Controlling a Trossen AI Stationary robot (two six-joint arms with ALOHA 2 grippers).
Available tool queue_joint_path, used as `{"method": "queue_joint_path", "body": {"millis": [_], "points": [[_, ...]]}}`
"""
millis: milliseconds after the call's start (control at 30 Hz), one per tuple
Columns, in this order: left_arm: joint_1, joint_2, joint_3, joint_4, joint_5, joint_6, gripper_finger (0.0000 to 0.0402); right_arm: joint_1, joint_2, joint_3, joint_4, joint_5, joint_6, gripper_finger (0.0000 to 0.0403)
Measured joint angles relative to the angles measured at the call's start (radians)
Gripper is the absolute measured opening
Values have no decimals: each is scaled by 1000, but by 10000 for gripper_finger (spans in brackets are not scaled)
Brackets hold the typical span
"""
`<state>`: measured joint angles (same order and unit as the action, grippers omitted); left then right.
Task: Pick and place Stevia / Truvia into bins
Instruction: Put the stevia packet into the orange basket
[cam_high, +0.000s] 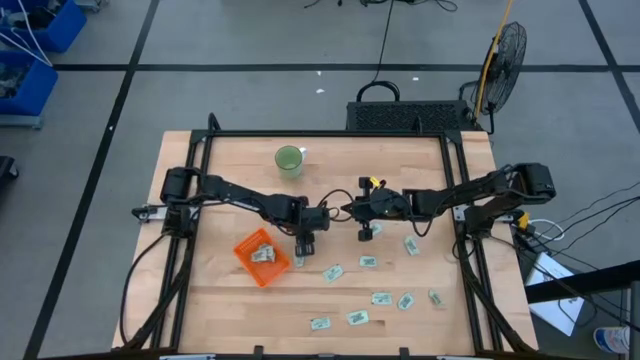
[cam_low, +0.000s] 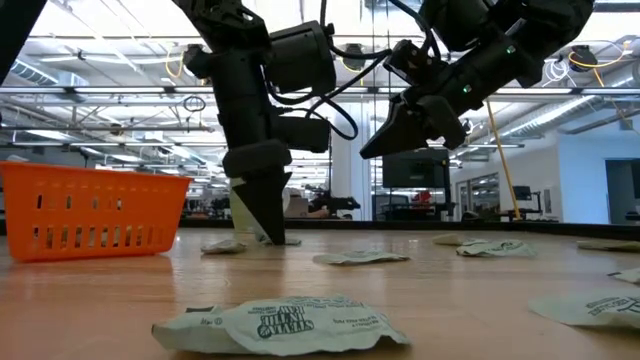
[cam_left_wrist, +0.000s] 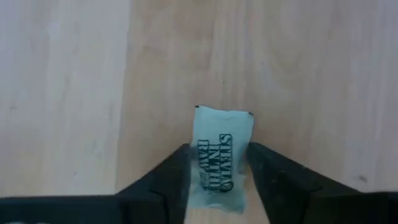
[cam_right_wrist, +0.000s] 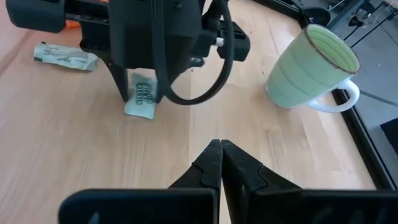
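My left gripper points straight down at the table just right of the orange tray and is closing on one pale green Stevia sachet. About two sachets lie in the tray. Several more sachets lie flat on the wood toward the near right. My right gripper is shut and holds nothing. It hovers above the table, just right of the left gripper, pointing at it. My left gripper comes from above, pointing down, with one finger on each long edge of the sachet, near its middle. It is about to pinch the sachet across its width. The sachet's far end sticks out past the fingers, and the sachet still lies on the table.
A round light-green cup stands toward the table's far edge, beyond both grippers. A loose sachet lies close to the low camera at the near edge. The orange tray sits left of the left gripper. Bare wood lies on the table's far left.
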<state>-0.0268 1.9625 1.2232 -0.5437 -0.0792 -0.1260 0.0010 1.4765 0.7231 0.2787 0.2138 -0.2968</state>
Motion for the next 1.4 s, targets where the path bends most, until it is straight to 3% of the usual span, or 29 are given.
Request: {"method": "queue_joint_path", "body": {"millis": [233,300,433,567,733,867,1067,1267,1400], "points": [[-1,-15,-3,-4,12,-10,30,0,0,0,1,8,-42,0],[-2,-40,-4,-26,-8,-33,11,0,0,0,7,50,-60,0],[-21,-156,-2,-64,-12,-110,19,0,0,2,16,151,-94,0],[-77,-295,-2,-217,-29,-245,8,0,0,1,11,206,-112,0],[-207,-427,-36,-398,-53,-563,19,0,0,1,8,205,-112,0],[-337,-460,-123,-401,-53,-777,19,0,0,1,0,205,-99,0],[-432,-443,-241,-313,-79,-813,26,0,0,1,9,202,-89,0],[-418,-441,-305,-315,-94,-889,91,0,0,1,58,201,-89,0],[-409,-451,-295,-165,-108,-784,126,0,0,1,83,199,-89,0]]}}
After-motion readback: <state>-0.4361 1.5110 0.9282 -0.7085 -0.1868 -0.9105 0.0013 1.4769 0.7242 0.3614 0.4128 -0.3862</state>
